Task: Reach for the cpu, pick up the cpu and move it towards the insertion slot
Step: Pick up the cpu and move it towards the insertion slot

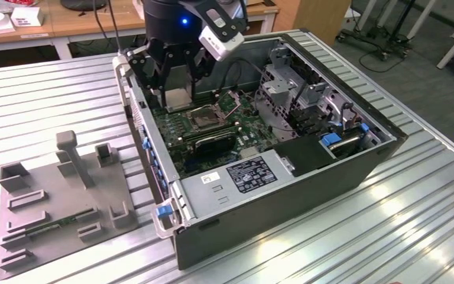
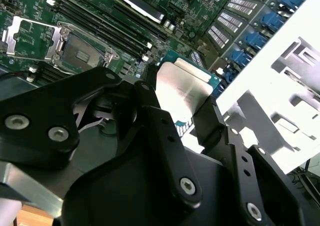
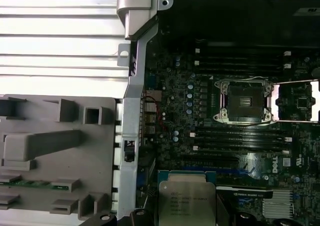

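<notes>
While its black metal jaws pinch the small flat square cpu with the silvery top and thin greenish edge from two opposite sides, the black gripper of the arm hangs over the open computer case, above the green motherboard. In the second wrist view one finger presses on one edge of the chip and the other finger on the opposite edge, so the cpu is held clear of the board, not resting on anything. In the first wrist view the cpu shows with its printed metal lid facing the camera.

Beyond the held chip lies the insertion slot, a square socket with a silver metal frame and dark centre; its hinged silver cover plate stands flipped open just beside it. The cpu is near the slot but apart from it, with long narrow black memory slots lying between the two. In the exterior view the insertion slot sits just beside the gripper, toward that view's right.

Farther out, the dark grey computer case lies on its side on the ribbed silver metal worktop. On the exterior view's left, well apart from the gripper, rests a grey plastic fixture block with upright posts and shallow pockets. A wooden desk stands in the background.
</notes>
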Motion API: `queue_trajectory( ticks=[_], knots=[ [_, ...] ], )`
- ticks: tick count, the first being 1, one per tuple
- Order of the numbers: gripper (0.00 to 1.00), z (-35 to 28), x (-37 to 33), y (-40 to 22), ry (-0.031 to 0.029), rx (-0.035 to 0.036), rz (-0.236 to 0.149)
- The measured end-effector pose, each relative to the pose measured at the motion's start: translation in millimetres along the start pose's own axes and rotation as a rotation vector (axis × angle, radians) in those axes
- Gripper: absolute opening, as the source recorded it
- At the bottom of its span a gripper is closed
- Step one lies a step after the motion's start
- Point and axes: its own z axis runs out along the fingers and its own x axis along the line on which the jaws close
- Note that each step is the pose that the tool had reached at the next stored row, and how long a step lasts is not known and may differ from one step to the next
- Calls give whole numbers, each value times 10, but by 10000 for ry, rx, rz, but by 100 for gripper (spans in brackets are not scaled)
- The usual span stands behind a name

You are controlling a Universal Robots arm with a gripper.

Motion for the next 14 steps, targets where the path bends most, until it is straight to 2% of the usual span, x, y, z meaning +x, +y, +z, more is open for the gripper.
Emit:
queue_trajectory(
  ticks=[14],
  knots=[
    [54, 5, -50, -2, 0, 0, 0]
  ],
)
